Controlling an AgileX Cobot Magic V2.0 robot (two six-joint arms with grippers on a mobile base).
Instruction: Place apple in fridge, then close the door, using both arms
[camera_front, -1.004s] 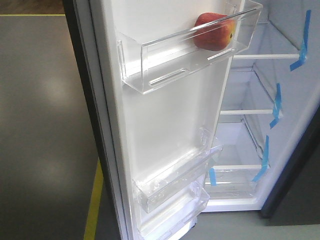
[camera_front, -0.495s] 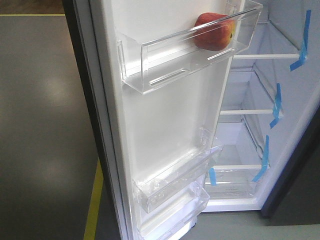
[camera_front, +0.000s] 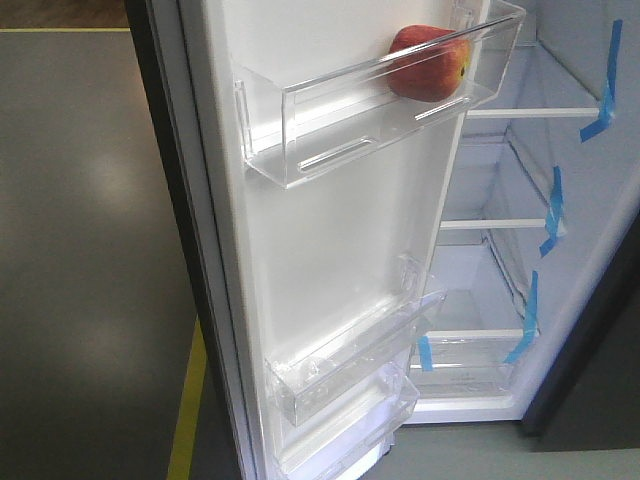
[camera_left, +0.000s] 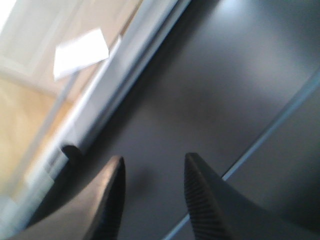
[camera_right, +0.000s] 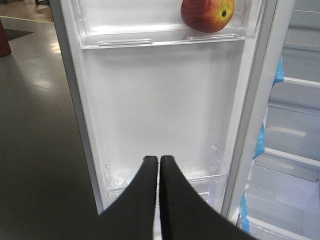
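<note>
The red and yellow apple (camera_front: 430, 62) (camera_right: 207, 14) lies in the clear top bin (camera_front: 380, 105) of the door (camera_front: 330, 250) (camera_right: 160, 110), which stands open, white side toward me. Behind it the fridge (camera_front: 560, 200) shows white shelves and blue tape strips (camera_front: 605, 90). My right gripper (camera_right: 159, 159) is shut with nothing in it, pointed at the door's inner face well below the apple. My left gripper (camera_left: 154, 162) is open and empty in front of a dark grey panel (camera_left: 210, 85). Neither gripper shows in the front view.
Lower clear door bins (camera_front: 350, 360) (camera_right: 165, 182) sit near the door's bottom. Grey floor (camera_front: 90, 250) with a yellow line (camera_front: 188, 410) lies left of the door. A pale edge strip (camera_left: 120, 75) runs beside the dark panel in the left wrist view.
</note>
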